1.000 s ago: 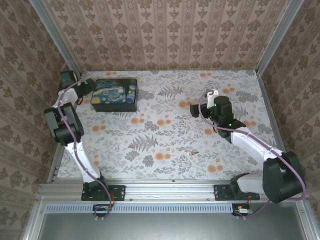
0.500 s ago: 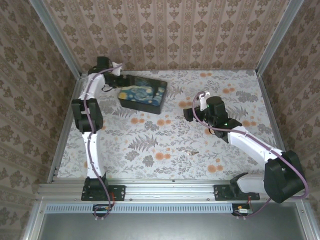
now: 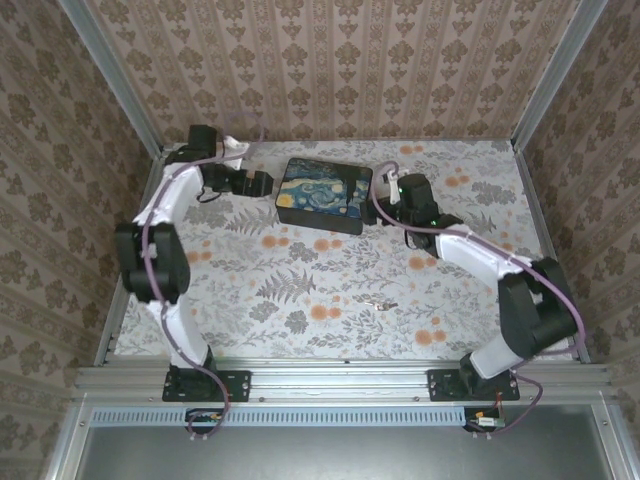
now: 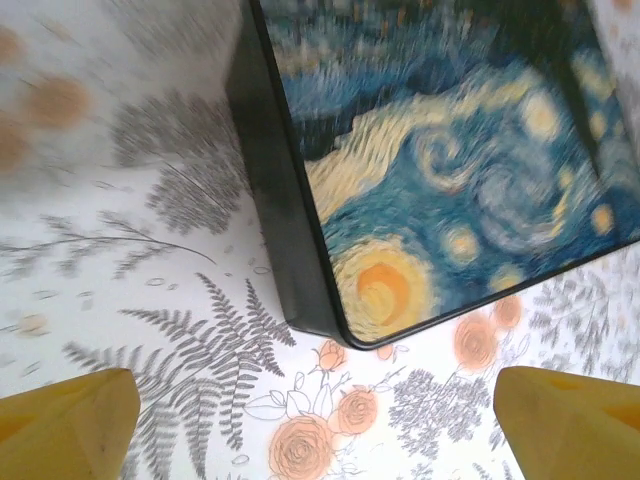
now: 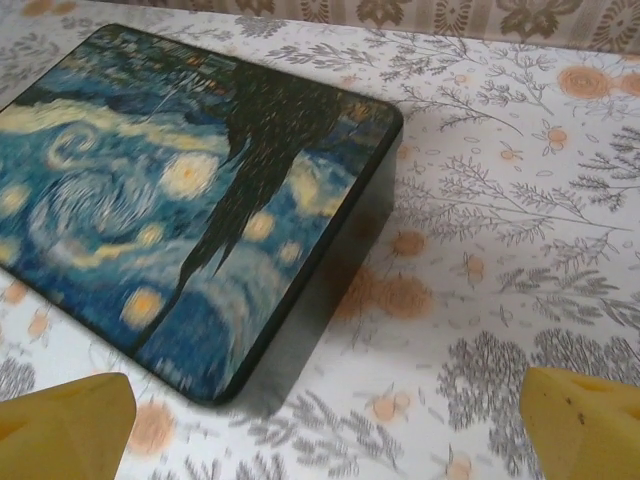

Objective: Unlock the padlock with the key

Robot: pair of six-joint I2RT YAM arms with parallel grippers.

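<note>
A small metal key (image 3: 380, 303) lies flat on the flowered table, near the front and right of centre, far from both grippers. The padlock is out of view. A black box with a blue-and-yellow starry painting on its lid (image 3: 323, 195) (image 4: 450, 170) (image 5: 170, 190) lies at the back centre. My left gripper (image 3: 262, 185) (image 4: 320, 440) stands open just off the box's left end, with nothing between its yellow fingertips (image 4: 65, 425). At the box's right end my right gripper (image 3: 385, 195) (image 5: 325, 430) is open too, and only bare cloth lies between its fingertips (image 5: 585, 420).
The table (image 3: 300, 290) is fenced by patterned walls at the back and both sides, with a metal rail (image 3: 340, 385) along the front. Both arms reach to the back, so the box is flanked on two sides.
The box has slid right from the far-left back corner to the back centre, with the left gripper following it. The right gripper has moved slightly down and left, and the box's right end is now beside it.
</note>
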